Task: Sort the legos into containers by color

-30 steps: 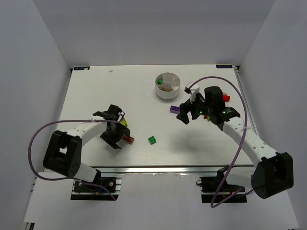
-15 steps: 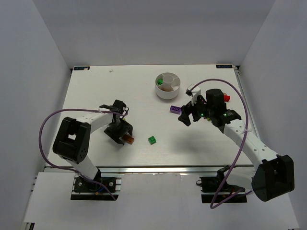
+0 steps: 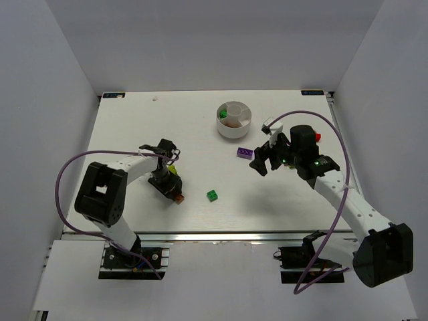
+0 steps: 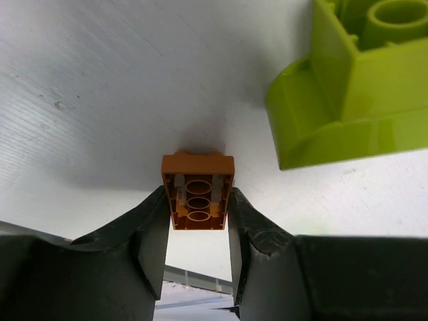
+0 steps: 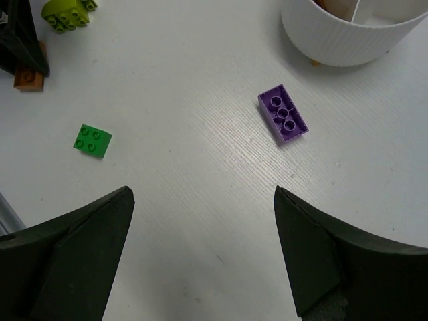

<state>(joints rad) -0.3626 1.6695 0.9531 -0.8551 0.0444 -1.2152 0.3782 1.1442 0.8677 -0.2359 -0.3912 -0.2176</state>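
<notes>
My left gripper point(image 3: 172, 192) is low on the table at the left, shut on an orange lego point(image 4: 198, 190) that touches the surface. A yellow-green lego point(image 4: 354, 87) lies right beside it. My right gripper point(image 5: 202, 194) is open and empty above the table. The purple lego point(image 5: 283, 114) lies ahead of it, and a green lego point(image 5: 92, 140) lies to its left. The white dish point(image 3: 234, 127) stands at the back middle, with a green lego point(image 3: 224, 114) in one wedge. A red lego point(image 3: 316, 138) lies behind the right arm.
The dish's wall point(image 5: 348, 40) shows at the top right of the right wrist view, close to the purple lego. White walls enclose the table on three sides. Purple cables loop off both arms.
My left gripper has closed on the orange lego. My right arm has drifted slightly right, still open.
</notes>
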